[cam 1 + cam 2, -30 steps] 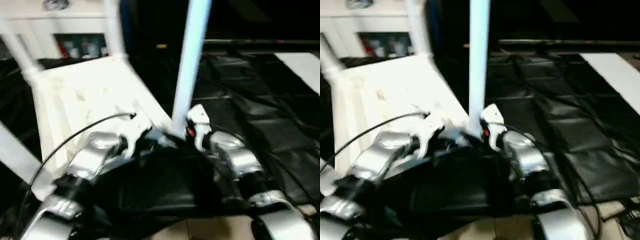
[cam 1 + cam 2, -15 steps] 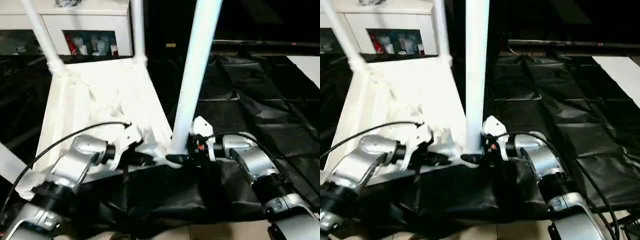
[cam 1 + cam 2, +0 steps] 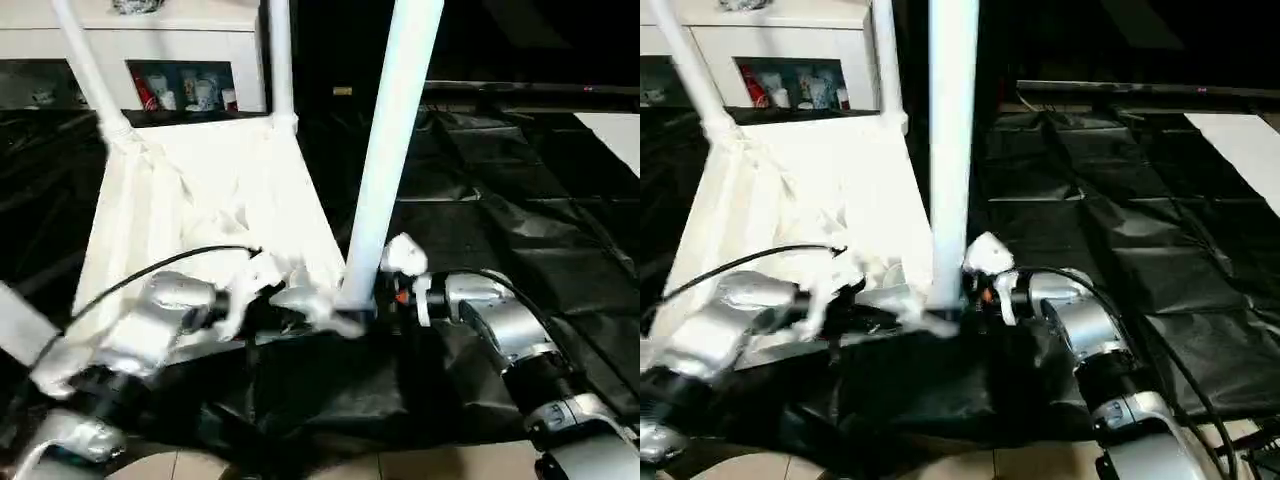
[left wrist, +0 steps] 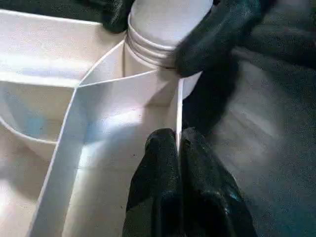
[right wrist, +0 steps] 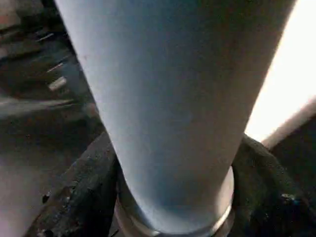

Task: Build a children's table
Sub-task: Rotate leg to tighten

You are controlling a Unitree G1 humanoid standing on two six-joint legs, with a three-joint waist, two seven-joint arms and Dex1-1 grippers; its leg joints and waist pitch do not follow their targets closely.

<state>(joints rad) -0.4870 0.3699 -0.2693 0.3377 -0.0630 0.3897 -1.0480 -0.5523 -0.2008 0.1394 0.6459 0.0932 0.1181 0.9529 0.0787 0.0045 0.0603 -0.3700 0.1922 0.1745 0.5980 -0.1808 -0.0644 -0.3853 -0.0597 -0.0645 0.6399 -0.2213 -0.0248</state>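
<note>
Nearest the robot, the left gripper [image 4: 178,148] is pinched shut on a thin white rib wall of the tabletop [image 3: 200,200], one black finger on each side of the wall. Just beyond it, in the corner socket [image 4: 148,54], stands the near leg [image 3: 395,140], a long white tube with fine rings around its base where it enters the round socket. The right gripper [image 5: 173,197] is clamped around that base, its black fingers [image 5: 74,187] pressing on either side just above the ringed collar. The leg rises upright and out of the top of the head views.

The tabletop lies upside down on black sheeting [image 3: 1120,230], its ribbed underside facing up, a white plastic rectangle reaching away from the robot. At its two far corners, two more white legs [image 3: 85,60] [image 3: 280,55] stand in their sockets. A fourth white leg [image 3: 20,325] shows at the left edge, near the left forearm. Behind the tabletop stands a white cabinet [image 3: 790,45] with glass doors.
</note>
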